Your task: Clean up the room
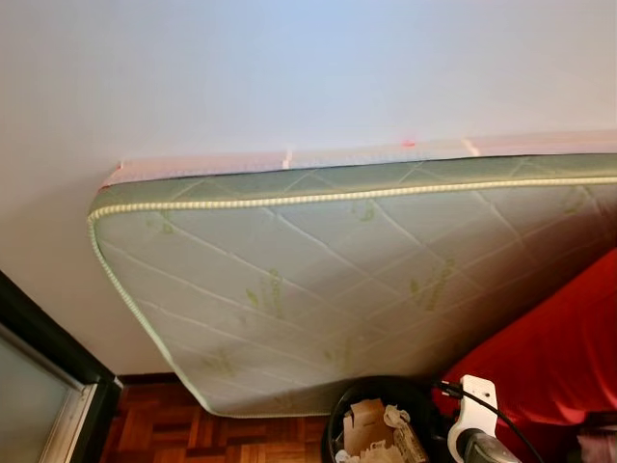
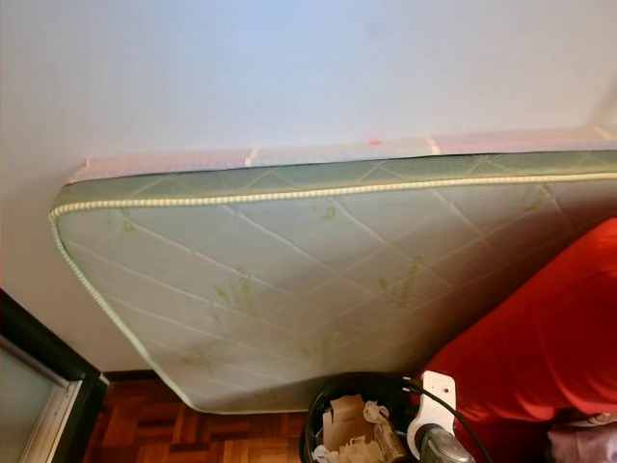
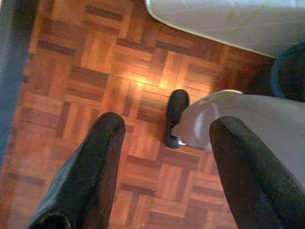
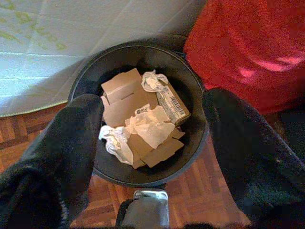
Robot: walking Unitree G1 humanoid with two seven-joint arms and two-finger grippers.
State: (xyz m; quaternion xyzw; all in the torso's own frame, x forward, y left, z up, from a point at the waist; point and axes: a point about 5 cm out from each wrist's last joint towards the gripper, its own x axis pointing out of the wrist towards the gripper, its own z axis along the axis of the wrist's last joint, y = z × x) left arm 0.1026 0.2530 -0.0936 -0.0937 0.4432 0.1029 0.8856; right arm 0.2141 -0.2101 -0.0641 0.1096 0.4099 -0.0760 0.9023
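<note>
A quilted mattress (image 1: 337,280) leans against the white wall (image 1: 241,68), beside red fabric (image 1: 559,357).

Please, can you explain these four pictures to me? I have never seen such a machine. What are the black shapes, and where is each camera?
This is a walking robot. Two pictures come from its head: a mattress leans against the wall, beside something red. The other two come from its wrists, looking along each hand's black fingers. The right gripper, fingers apart, hangs above a black bin holding cardboard and crumpled paper. The left gripper, also open, points at the wooden floor. Neither holds anything.
</note>
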